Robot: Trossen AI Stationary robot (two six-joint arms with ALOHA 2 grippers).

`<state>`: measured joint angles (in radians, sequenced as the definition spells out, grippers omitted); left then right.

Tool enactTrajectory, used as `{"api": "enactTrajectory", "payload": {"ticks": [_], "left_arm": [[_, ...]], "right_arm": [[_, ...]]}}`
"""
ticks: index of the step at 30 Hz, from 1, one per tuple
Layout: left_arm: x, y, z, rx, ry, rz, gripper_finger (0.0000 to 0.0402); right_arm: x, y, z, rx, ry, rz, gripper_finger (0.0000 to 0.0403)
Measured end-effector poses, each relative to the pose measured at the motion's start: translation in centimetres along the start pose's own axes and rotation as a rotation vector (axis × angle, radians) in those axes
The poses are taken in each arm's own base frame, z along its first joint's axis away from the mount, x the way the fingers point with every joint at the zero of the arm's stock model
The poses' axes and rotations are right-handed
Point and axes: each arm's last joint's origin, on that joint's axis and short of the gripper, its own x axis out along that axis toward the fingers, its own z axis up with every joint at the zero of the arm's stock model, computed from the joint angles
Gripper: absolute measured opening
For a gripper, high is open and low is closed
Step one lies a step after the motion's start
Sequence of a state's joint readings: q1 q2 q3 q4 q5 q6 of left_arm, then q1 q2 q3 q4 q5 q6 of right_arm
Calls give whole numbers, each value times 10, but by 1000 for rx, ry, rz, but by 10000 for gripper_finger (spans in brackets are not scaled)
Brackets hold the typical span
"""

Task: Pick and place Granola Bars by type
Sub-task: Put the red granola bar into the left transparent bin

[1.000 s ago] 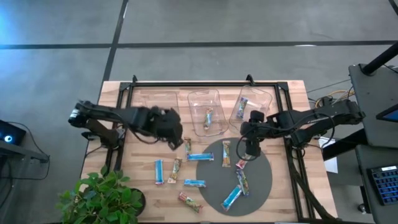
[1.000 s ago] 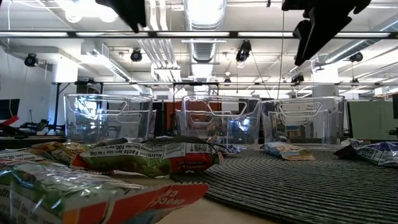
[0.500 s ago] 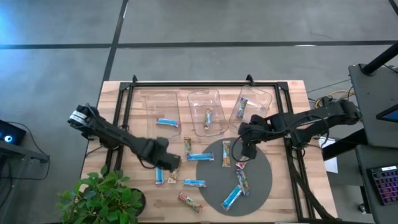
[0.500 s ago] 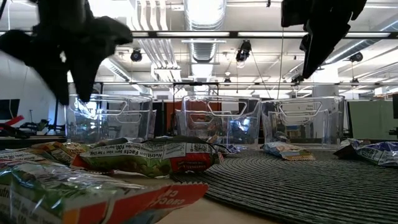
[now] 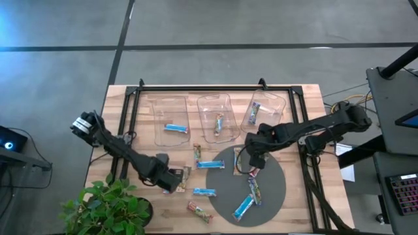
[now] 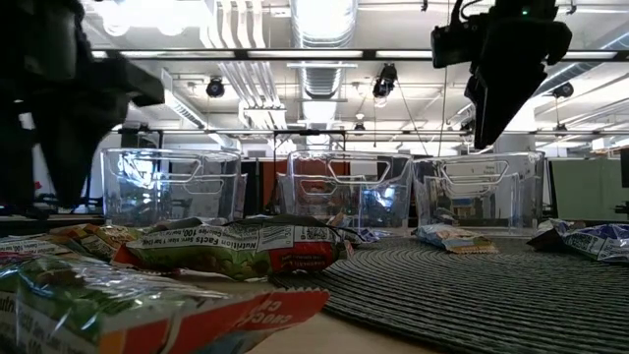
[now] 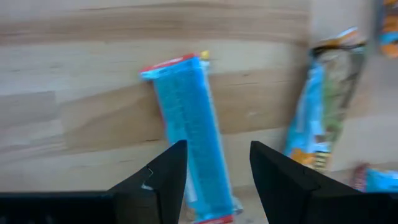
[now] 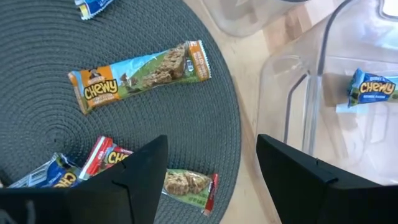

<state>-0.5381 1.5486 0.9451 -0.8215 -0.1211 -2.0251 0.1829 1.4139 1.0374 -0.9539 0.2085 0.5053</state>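
While our left gripper [image 7: 211, 180] straddles a blue bar [image 7: 189, 124], jaws apart, our right gripper [image 8: 211, 180] hovers, jaws apart, over the mat's [image 8: 37, 124] back edge.

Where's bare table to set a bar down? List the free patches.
Free: the wooden strip right of the round mat, up to the table's right edge, and the front right corner. Crowded: between the left gripper and the mat, where bars lie close together.
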Motion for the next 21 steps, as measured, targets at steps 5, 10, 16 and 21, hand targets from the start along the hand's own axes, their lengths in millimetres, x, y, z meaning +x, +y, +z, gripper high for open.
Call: {"api": "enactTrajectory", "payload": {"ticks": [5, 10, 16, 21], "left_arm": [[5, 1, -1, -14, -4, 27, 159], [15, 2, -3, -33, -5, 72, 159], [28, -1, -8, -8, 35, 103, 159], [36, -1, -9, -7, 28, 116, 159]], "right_arm": [[3, 2, 1, -10, 0, -4, 238], [4, 3, 4, -7, -24, 3, 235], [6, 2, 4, -11, -37, -10, 238], [7, 2, 3, -13, -35, -15, 233]]}}
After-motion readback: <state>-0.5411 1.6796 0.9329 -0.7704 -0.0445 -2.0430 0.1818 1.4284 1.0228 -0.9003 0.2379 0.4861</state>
